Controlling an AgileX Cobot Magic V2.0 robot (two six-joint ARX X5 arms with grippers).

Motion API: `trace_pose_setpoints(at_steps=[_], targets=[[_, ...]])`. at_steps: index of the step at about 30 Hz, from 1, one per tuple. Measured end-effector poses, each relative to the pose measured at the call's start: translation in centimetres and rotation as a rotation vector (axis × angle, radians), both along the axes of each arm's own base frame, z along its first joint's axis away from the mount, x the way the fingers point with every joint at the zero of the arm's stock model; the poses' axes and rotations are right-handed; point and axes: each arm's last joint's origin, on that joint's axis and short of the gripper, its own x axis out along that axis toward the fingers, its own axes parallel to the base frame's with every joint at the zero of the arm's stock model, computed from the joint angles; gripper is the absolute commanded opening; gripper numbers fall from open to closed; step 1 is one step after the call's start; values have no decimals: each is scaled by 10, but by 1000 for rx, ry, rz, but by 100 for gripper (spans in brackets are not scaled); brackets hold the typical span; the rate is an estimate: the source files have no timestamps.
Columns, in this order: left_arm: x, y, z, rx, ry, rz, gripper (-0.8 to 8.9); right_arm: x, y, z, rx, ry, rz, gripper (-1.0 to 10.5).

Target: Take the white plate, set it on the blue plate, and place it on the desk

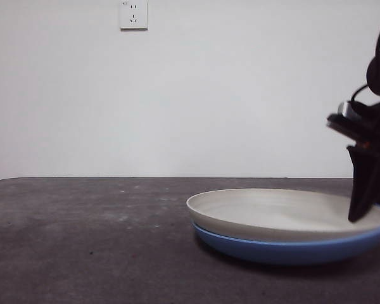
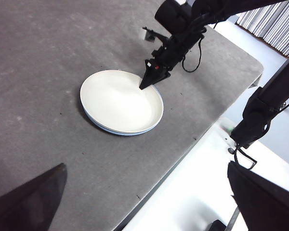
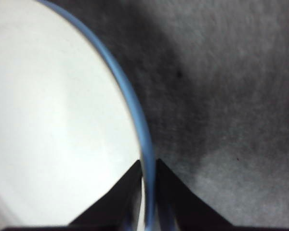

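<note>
I see the white plate [image 1: 272,212] nested on the blue plate [image 1: 291,249] on the table [image 1: 82,240]. My right end effector [image 3: 145,179] pinches both rims together, probably to lift them; the left end effector [image 2: 144,192] waits spread.

The cream white plate [image 1: 278,212] sits nested in the glossy blue plate [image 1: 291,250], lower right, on the grey desk [image 1: 82,240].

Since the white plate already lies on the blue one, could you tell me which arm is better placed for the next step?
The right. The right gripper is at the stacked rims, jaws nearly closed around the white plate and blue plate. The left gripper hangs open, away from them.
</note>
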Motion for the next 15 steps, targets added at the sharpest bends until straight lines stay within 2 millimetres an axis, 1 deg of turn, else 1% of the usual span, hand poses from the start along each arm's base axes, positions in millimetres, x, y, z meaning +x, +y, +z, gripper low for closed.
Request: trace_pose_setpoints(at_steps=[6,9,15], targets=[[1,-1,2,-12,-15,0,533,10,9,25,-12,-49,23,11],[1,-1,4,-25,-33,0,533,13,17,32,-9,-68,45,11],[2,-1,4,-23,-49,-6,533,16,41,42,21,-125,82,11]])
